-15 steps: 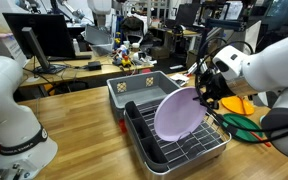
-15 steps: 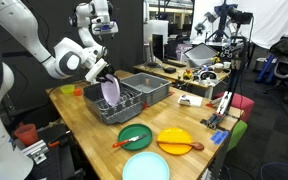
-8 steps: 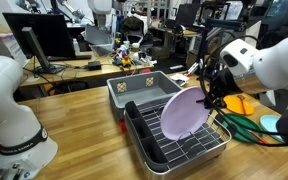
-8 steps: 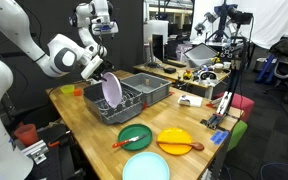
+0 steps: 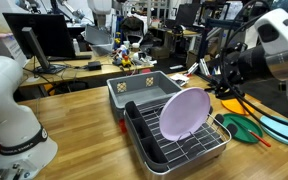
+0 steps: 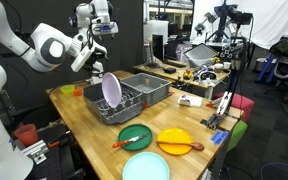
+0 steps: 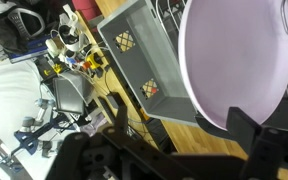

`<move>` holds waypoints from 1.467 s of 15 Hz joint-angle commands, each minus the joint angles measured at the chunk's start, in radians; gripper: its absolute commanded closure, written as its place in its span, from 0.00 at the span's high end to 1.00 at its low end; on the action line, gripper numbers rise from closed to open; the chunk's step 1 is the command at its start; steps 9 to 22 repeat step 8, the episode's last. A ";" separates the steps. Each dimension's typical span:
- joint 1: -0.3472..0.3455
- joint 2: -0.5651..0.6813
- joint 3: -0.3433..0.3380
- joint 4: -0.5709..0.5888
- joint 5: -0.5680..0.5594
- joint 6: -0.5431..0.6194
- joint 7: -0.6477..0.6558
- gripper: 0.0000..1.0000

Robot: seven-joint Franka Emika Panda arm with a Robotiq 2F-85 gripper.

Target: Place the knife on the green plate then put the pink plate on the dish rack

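Note:
The pale pink plate [image 5: 184, 113] [image 6: 111, 90] stands on edge, tilted, in the silver wire dish rack [image 5: 189, 152] [image 6: 127, 110]. My gripper [image 5: 217, 80] [image 6: 94, 68] hangs open just above and beside the plate's upper rim, touching nothing. In the wrist view the gripper [image 7: 182, 120] shows its dark fingers [image 7: 246, 125] spread wide, with the pink plate [image 7: 239, 55] beyond them. The red-orange knife [image 6: 130, 140] lies across the dark green plate [image 6: 136, 133] near the table's front edge. The green plate [image 5: 242, 128] also shows past the rack.
A grey plastic tub [image 5: 144, 90] [image 6: 152, 88] [image 7: 134, 50] sits right behind the rack. An orange plate [image 6: 179, 141] and a turquoise plate [image 6: 146, 167] lie by the green one. A second robot arm's white base [image 5: 9, 115] stands on the wooden table.
The gripper opened and let go of the pink plate, then drew up and away from it. The plate stays leaning in the rack.

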 commanded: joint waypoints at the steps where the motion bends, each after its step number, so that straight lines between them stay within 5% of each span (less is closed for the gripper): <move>1: 0.044 0.035 -0.075 -0.021 -0.096 0.000 0.121 1.00; 22: 0.039 0.040 -0.077 -0.018 -0.139 -0.002 0.166 1.00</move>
